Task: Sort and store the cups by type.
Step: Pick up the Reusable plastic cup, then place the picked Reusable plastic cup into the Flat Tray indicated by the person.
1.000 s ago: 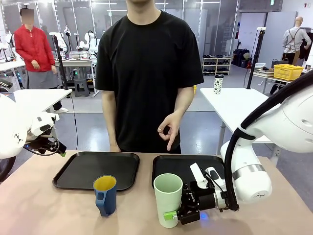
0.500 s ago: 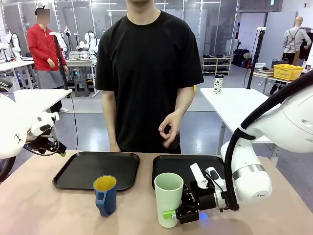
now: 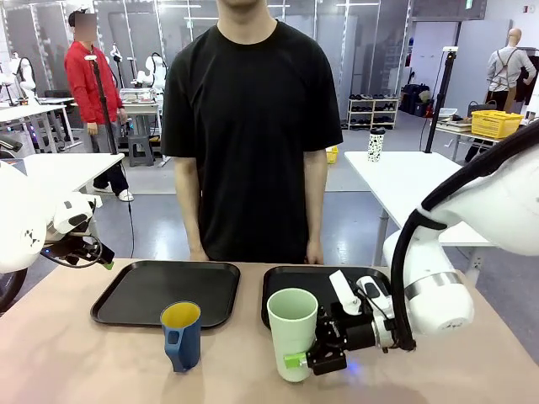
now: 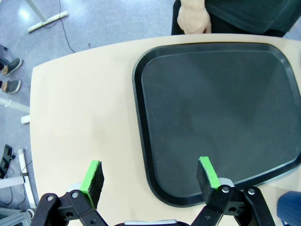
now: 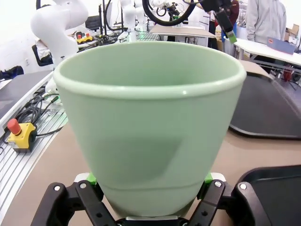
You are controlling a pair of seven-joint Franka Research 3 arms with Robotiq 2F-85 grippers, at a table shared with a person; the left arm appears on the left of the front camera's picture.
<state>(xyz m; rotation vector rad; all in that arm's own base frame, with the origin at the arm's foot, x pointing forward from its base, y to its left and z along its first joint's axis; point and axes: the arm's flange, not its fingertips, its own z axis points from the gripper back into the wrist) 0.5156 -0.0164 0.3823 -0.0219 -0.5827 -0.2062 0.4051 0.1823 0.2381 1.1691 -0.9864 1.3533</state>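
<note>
The mint-green tumbler [image 3: 292, 331] hangs a little above the table's front, slightly tilted, just in front of the right tray [image 3: 370, 276]. My right gripper [image 3: 300, 360] is shut on its lower part; in the right wrist view the tumbler [image 5: 150, 117] sits between the green pads [image 5: 207, 178]. The dark blue mug [image 3: 182, 336] with its yellow inside stands on the table in front of the left tray [image 3: 135, 295]. My left gripper [image 4: 150, 173] is open and holds nothing, high over the near corner of that tray [image 4: 216, 94]; from the front it [image 3: 99, 256] hovers at the far left.
Both black trays lie side by side at the far half of the table. A person in a black shirt stands behind them, arms down, one hand [image 4: 192, 17] at the table's far edge. Bare tabletop [image 3: 67, 362] spreads to the left of the mug.
The right gripper has raised the tumbler slightly and shifted it a little right. The person's raised hand has dropped to the side. The left arm has not moved.
</note>
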